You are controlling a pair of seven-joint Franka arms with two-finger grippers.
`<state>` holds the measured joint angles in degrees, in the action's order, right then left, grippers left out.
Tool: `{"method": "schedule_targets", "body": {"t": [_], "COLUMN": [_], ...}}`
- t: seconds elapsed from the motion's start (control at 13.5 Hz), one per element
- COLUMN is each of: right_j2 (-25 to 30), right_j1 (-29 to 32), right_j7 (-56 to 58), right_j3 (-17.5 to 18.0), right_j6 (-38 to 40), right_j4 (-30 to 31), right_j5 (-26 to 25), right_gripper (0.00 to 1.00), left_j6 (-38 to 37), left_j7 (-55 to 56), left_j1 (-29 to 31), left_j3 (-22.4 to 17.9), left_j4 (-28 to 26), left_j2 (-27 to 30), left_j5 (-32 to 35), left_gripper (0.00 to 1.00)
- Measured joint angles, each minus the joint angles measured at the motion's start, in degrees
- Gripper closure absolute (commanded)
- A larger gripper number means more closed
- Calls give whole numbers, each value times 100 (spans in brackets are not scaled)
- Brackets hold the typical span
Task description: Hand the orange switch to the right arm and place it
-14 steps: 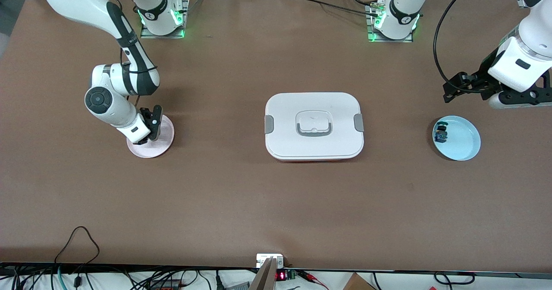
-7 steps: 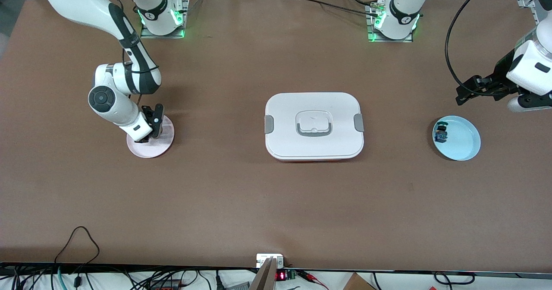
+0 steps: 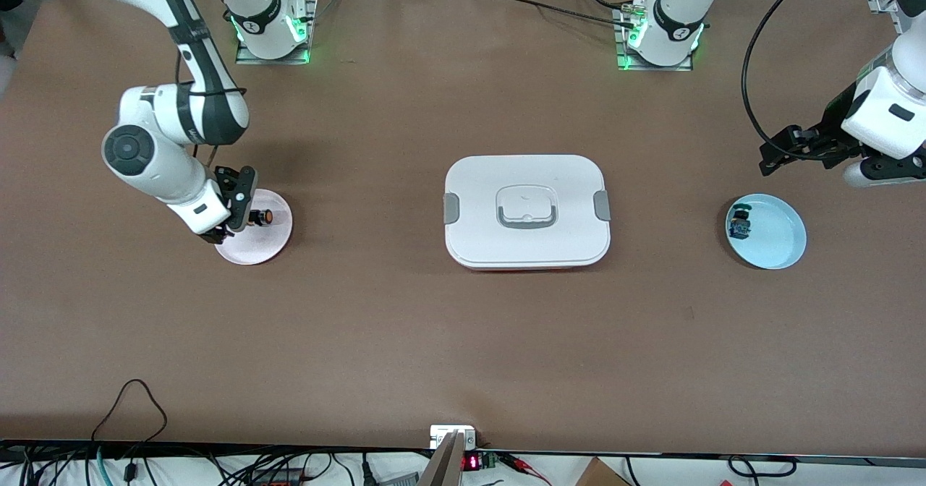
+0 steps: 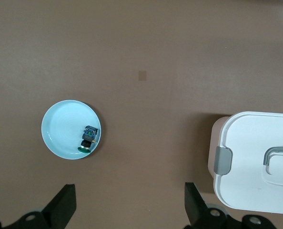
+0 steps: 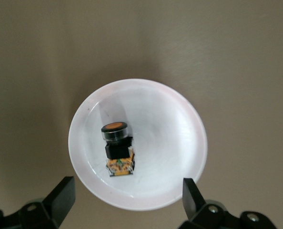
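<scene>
The orange switch [image 5: 116, 150] is seen lying on its side in the pink dish [image 5: 179, 143], toward the right arm's end of the table; it is judged light, rigid and small, best pinched across its black body. The right gripper [image 3: 233, 215] is held spread over the dish's edge; the left gripper [image 3: 778, 155], spread and empty, is held above the table by the blue dish [image 3: 785, 244].

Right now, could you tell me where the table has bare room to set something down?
Bare tabletop spans the strip nearer the front camera than the white lidded box. Gaps also lie between the box and the pink dish, and between the box and the blue dish. The pink dish is crowded: the orange switch lies in it under the open right gripper.
</scene>
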<state>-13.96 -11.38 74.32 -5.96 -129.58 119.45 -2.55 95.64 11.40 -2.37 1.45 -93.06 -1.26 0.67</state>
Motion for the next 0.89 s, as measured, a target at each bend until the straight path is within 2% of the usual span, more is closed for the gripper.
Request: {"method": "schedule_targets", "body": {"t": [0.22, 0.52, 0.66, 0.89], "right_j2": [74, 72, 81, 188], "right_j1": [-1, 3, 24, 58], "right_j7": [-24, -98, -665, -2171], "right_j3": [4, 4, -4, -6], "right_j6": [455, 538, 636, 931], "right_j4": [-819, -1096, -1113, -1182], "right_j5": [124, 1026, 1139, 1144], "right_gripper": [0, 0, 0, 0], "left_j6": [-1, -1, -2, -2], "left_j7": [0, 0, 0, 0], "left_j1": [0, 0, 0, -2], "left_j3": [0, 5, 5, 8], "left_j4": [0, 0, 0, 0], "left_j2": [0, 0, 0, 0], "left_j5": [0, 0, 0, 0], "left_gripper": [0, 0, 0, 0]}}
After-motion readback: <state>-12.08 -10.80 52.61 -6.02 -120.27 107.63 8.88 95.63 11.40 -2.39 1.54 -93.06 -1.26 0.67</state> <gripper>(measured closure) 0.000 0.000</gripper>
